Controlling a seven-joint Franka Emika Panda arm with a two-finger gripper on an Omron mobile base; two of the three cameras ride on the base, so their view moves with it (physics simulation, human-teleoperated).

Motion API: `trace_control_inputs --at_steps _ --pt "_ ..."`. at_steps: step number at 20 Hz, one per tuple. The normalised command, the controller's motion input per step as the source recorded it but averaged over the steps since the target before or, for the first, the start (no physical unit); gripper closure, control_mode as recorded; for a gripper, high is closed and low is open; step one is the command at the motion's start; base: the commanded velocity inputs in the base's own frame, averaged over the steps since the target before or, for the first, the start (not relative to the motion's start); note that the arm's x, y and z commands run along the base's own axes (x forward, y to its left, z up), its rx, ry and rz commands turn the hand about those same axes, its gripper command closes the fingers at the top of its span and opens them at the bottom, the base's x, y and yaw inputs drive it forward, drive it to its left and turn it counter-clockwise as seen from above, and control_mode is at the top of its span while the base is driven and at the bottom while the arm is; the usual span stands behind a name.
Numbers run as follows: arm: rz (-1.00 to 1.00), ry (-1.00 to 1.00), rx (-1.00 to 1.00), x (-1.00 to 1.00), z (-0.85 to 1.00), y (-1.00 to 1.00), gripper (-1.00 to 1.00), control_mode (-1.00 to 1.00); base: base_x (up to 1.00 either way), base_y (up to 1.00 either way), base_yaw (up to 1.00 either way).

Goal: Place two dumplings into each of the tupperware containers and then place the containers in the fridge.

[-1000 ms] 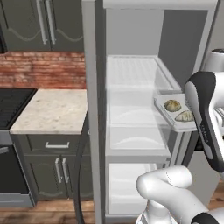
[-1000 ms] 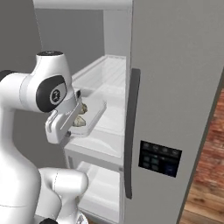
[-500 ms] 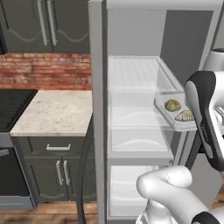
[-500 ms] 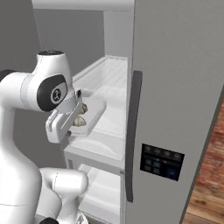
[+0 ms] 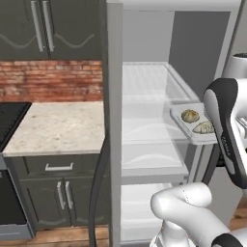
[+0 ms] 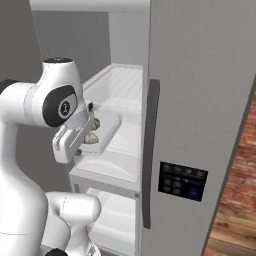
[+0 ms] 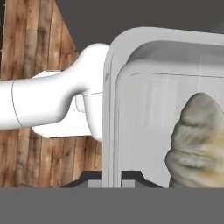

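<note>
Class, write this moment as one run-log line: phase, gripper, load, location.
phase: carrying into fridge | gripper: shut on shallow whitish rectangular tray | load: two tan wrinkled dumplings | location: at open silver-grey fridge, above its white shelf

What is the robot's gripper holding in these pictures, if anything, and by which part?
The gripper holds a container with two dumplings by its rim, at the near edge, in front of the open fridge.

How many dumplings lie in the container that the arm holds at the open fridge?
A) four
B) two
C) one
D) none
B: in the left base view, the container at the fridge carries two dumplings, one behind the other, and no more.
</note>
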Motion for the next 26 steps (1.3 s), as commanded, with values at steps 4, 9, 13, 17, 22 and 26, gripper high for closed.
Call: trace_control_inputs --at_steps 4,9,13,17,22,26 --pt "0.0 0.0 0.0 0.0 0.0 0.0 1.0 1.0 0.06 0.58 -0.15" --pt "0.0 0.0 0.0 0.0 0.0 0.0 1.0 1.0 0.03 0.24 -0.04" --pt "0.0 0.0 0.0 0.0 0.0 0.0 1.0 1.0 0.0 0.0 0.0" --pt "0.0 -0.08 0.0 0.0 0.04 0.0 1.0 -1.0 0.0 0.0 0.0" --pt "0.0 -0.38 0.0 0.03 0.33 0.16 1.0 -1.0 0.0 0.0 0.0" --pt "-0.05 -0.25 0.0 0.71 0.43 0.25 1.0 -1.0 0.0 0.0 0.0"
